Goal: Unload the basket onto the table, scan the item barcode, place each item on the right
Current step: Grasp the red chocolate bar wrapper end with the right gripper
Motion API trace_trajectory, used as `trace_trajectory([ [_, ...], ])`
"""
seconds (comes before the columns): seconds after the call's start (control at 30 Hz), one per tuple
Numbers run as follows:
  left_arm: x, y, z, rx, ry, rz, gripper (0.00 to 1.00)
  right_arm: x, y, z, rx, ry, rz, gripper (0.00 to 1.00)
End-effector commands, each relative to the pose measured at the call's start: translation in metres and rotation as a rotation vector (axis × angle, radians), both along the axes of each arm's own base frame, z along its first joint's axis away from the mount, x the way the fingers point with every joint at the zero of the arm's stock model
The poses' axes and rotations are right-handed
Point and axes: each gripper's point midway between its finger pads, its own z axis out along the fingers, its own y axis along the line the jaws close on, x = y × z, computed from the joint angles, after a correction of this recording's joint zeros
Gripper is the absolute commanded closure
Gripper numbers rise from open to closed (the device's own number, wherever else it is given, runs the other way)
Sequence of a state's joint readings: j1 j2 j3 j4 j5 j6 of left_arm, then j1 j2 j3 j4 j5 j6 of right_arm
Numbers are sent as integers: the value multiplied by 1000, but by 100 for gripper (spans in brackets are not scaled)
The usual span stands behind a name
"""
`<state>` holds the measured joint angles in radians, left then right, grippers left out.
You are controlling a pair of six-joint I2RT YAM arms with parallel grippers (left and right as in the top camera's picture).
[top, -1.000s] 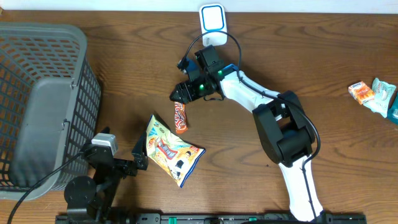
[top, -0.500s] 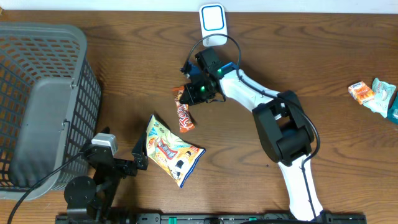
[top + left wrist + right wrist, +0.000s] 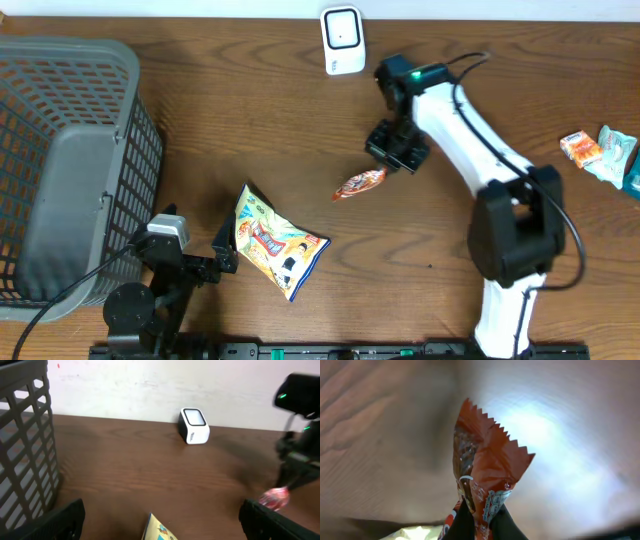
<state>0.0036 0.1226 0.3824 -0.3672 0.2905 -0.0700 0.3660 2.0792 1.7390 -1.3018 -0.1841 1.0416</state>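
My right fingers (image 3: 385,160) pinch the red snack wrapper (image 3: 360,184), which trails leftward. The barcode scanner (image 3: 341,40) sits ahead-left, well apart; my left fingers (image 3: 225,250) gape.

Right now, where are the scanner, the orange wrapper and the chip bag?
scanner (image 3: 341,38): overhead view, centre of its white face.
orange wrapper (image 3: 360,184): overhead view, middle of the pack.
chip bag (image 3: 277,243): overhead view, printed front panel.

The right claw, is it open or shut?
Shut: the wrist view shows the right gripper pinching the orange snack packet.
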Motion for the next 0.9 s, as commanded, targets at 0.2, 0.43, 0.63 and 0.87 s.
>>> trace_trajectory([
  [0.2,-1,-3,0,10,-4,-21,2,-19,-26,17,-116,72,-212,99],
  [0.43,-1,-3,0,10,-4,-21,2,-37,-27,21,-135,154,-261,99],
  [0.63,-1,-3,0,10,-4,-21,2,-71,-22,34,-108,321,-274,98],
  [0.87,-1,-3,0,10,-4,-21,2,-96,11,51,130,468,-171,99],
])
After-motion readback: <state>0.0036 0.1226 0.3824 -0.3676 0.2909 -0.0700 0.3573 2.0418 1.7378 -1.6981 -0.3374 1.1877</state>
